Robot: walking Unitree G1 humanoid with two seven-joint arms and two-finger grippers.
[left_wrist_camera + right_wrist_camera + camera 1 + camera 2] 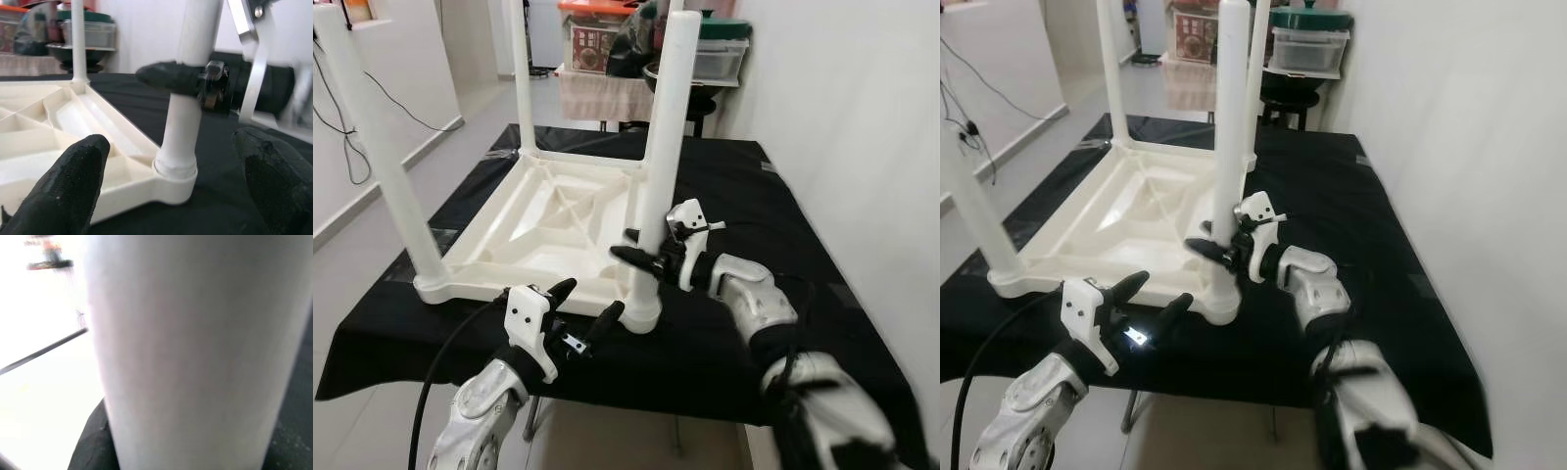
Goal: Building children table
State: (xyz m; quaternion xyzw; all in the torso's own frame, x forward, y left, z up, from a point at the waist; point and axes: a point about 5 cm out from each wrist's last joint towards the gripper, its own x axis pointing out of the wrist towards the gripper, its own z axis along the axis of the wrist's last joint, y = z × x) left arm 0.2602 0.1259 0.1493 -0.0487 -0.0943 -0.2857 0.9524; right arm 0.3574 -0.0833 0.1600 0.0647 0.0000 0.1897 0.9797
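A white plastic children's table (pixel 548 211) lies upside down on a black-covered worktable (pixel 744 196), with its legs pointing up. My right gripper (pixel 644 257) is shut around the lower part of the near right leg (pixel 668 117), one black finger (pixel 166 78) crossing its front. In the right wrist view this leg (pixel 195 352) is pressed close to the camera. My left gripper (pixel 584 305) is open just in front of the leg's base socket (pixel 175 171), a finger on each side and not touching it. The near left leg (pixel 382 147) and far left leg (pixel 522 78) stand upright.
A shelf with storage boxes and a pot (pixel 607 39) stands behind the worktable. A white wall (pixel 862 117) runs along the right. Cables (pixel 352 137) trail over the floor on the left. The black cloth's front edge (pixel 411 392) is right below my arms.
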